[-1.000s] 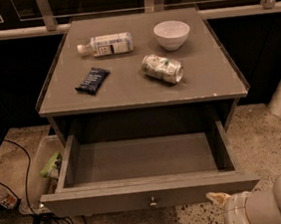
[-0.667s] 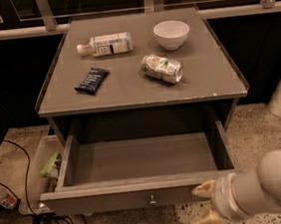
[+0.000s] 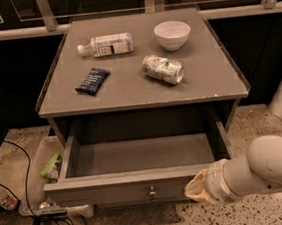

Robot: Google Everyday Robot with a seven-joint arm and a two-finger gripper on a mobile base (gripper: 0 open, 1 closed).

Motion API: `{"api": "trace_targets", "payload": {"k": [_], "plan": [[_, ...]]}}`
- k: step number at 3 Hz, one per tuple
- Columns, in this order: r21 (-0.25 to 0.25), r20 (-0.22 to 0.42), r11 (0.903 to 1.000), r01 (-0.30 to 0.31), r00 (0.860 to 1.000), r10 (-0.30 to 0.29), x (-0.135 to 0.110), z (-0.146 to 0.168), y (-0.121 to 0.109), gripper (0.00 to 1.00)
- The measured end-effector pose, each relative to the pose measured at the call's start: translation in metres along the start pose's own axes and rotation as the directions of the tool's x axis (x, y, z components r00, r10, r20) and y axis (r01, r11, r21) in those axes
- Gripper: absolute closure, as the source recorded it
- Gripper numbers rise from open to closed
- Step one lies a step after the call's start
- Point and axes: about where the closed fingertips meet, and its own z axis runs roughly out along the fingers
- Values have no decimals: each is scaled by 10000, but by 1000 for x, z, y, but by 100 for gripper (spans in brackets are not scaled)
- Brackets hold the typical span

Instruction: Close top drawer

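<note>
The top drawer (image 3: 135, 156) stands pulled well out beneath the surface (image 3: 212, 77), with its knob (image 3: 152, 192) at the centre of the front panel. The gripper (image 3: 196, 189) sits low at the panel's right end, seemingly touching it. It is nearly closed.

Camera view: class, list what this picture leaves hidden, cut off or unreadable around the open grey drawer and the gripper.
- Cream gripper, at the right end of the wide grey wooden top drawer's front: contact hidden by its own body.
- White robot arm: cut off by the right edge.
- Anything below the drawer: hidden by its front.
- Clear plastic bottle's label: too small to read.
</note>
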Motion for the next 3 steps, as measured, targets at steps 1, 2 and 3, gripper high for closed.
{"api": "trace_targets", "payload": {"k": [1,2,3], "plan": [[705,-125,9972,-234,9996,244,-3,-11,-40,100],[704,-125,9972,-234,9996,244,-3,-11,-39,82],[704,-125,9972,-234,9996,243,-3,-11,-39,59]]}}
